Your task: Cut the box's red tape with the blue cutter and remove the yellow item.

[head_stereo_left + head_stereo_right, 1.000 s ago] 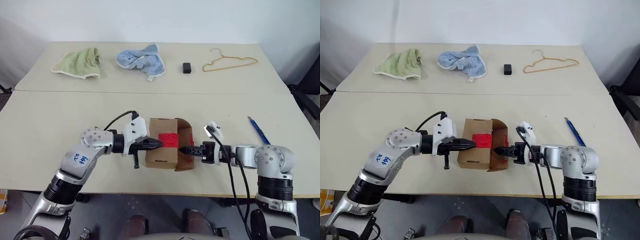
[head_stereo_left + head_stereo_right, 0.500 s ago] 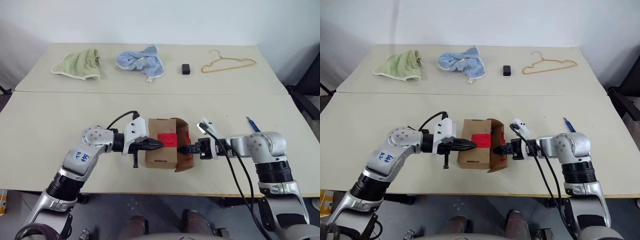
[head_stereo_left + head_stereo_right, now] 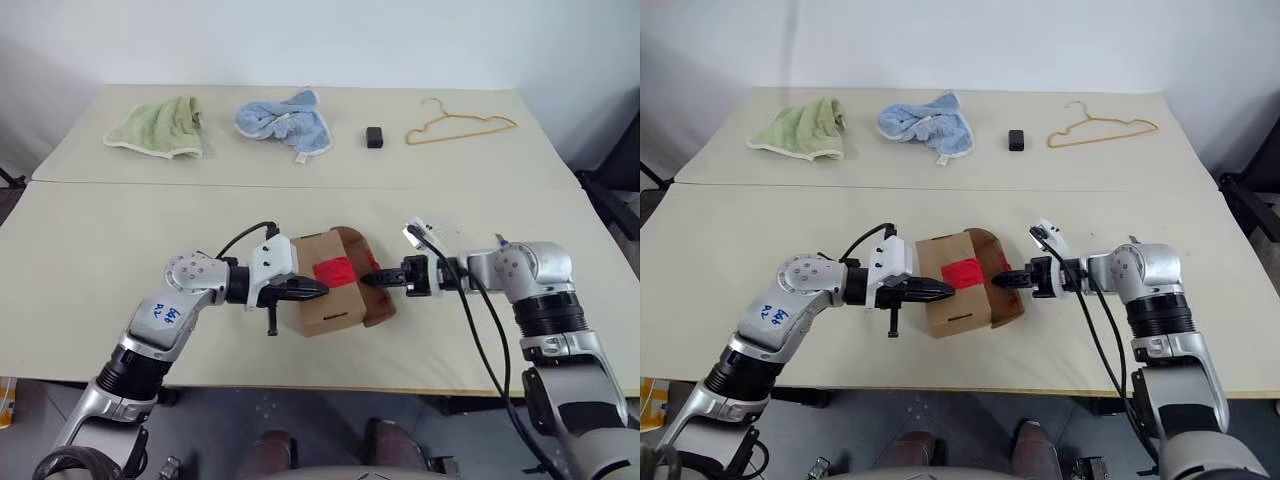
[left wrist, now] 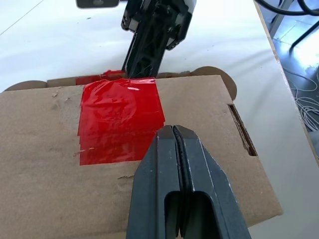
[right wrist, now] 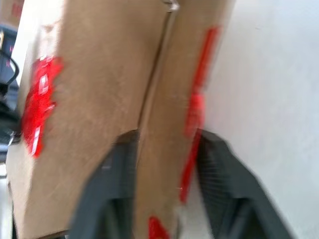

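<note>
A small brown cardboard box (image 3: 328, 281) sits near the front edge of the pale beige table (image 3: 120, 230), turned at a slant between the two arms, with one flap (image 3: 372, 280) swung open on its right side. A bright red square of tape (image 4: 121, 119) lies on the box's top panel, and a strip of the same red shows along the opened flap. The left gripper (image 4: 178, 157), with its two black fingers pressed tight together and nothing between them, rests its tips on the top of the box at the edge of the red tape. The right gripper (image 5: 164, 144) has its fingers spread apart, one on each side of the open flap; whether they press on the cardboard cannot be told. A slim dark-blue pen-shaped cutter (image 3: 500, 241) shows as a small tip behind the right arm, on the table. Along the far side lie a crumpled green towel (image 3: 158, 127), a crumpled blue cloth (image 3: 284, 120), a small black block (image 3: 375, 136) and a tan wire hanger (image 3: 458, 124).
</note>
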`<state>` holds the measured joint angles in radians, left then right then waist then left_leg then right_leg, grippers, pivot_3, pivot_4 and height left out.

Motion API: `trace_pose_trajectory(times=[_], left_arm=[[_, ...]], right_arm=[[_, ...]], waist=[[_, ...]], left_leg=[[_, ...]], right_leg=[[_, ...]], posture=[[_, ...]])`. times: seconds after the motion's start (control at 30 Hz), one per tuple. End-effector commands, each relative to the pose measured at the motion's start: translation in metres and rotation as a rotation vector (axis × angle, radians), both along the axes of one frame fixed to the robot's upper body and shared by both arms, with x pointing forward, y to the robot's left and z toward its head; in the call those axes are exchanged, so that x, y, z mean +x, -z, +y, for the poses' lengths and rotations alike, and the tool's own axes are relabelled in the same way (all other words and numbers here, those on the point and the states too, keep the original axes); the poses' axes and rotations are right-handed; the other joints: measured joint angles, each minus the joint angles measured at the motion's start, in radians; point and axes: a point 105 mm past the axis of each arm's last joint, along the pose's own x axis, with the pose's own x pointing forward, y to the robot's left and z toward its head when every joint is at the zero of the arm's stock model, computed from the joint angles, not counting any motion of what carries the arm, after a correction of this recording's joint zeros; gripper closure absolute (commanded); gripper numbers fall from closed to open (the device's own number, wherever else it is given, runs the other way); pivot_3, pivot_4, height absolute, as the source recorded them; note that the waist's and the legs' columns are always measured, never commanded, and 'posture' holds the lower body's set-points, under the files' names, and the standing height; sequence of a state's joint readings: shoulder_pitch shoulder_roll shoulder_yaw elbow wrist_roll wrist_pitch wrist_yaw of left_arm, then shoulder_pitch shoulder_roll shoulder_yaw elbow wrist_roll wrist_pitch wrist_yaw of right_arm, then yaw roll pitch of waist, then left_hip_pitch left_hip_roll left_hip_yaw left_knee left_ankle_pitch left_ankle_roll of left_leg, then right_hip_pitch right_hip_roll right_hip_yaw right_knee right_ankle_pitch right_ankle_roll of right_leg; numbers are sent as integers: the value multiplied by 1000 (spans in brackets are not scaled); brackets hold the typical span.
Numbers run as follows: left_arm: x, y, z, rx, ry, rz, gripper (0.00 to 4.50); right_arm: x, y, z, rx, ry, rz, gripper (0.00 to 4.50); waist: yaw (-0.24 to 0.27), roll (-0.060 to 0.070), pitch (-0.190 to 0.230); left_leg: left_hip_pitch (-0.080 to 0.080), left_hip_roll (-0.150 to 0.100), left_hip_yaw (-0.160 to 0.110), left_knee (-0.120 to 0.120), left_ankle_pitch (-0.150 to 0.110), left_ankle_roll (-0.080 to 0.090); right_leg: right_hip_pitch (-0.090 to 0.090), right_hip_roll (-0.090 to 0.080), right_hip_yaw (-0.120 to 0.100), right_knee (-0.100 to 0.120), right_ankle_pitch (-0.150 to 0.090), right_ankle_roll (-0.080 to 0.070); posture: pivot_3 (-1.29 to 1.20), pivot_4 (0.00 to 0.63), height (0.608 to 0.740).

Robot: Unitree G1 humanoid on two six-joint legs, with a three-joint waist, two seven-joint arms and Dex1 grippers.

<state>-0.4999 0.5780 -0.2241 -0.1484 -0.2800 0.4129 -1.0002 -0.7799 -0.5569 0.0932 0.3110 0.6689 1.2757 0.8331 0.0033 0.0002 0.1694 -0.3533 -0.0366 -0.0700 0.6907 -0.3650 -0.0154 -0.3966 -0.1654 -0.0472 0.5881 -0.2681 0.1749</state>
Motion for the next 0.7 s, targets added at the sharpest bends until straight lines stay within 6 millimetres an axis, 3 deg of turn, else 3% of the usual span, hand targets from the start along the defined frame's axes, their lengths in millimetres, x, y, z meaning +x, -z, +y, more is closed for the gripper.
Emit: trace_pose_trajectory(times=[0.03, 0.3, 0.53, 0.7], left_arm=[[5, 11, 5, 30, -52, 22, 4500], [4, 12, 5, 29, -50, 27, 4500], [3, 11, 6, 26, -54, 20, 4500], [3, 10, 10, 27, -70, 14, 4500]], right_arm=[[7, 9, -23, -92, 60, -18, 1706], [31, 10, -10, -119, 25, -75, 1706], [31, 27, 5, -157, -77, -43, 1706], [20, 33, 19, -153, -179, -10, 2972]], waist=[[0, 0, 0], [-7, 0, 0], [-14, 0, 0], [-20, 0, 0]], left_leg=[[0, 0, 0, 0, 0, 0], [1, 0, 0, 0, 0, -1], [2, 1, 1, 0, 1, -1], [3, 1, 0, -1, 1, -2]], right_leg=[[0, 0, 0, 0, 0, 0], [1, 0, 0, 0, 0, 0], [1, 0, 0, 1, 0, 0], [1, 0, 0, 1, 0, 0]], posture=[[0, 150, 740], [0, 150, 740], [0, 150, 740], [0, 150, 740]])
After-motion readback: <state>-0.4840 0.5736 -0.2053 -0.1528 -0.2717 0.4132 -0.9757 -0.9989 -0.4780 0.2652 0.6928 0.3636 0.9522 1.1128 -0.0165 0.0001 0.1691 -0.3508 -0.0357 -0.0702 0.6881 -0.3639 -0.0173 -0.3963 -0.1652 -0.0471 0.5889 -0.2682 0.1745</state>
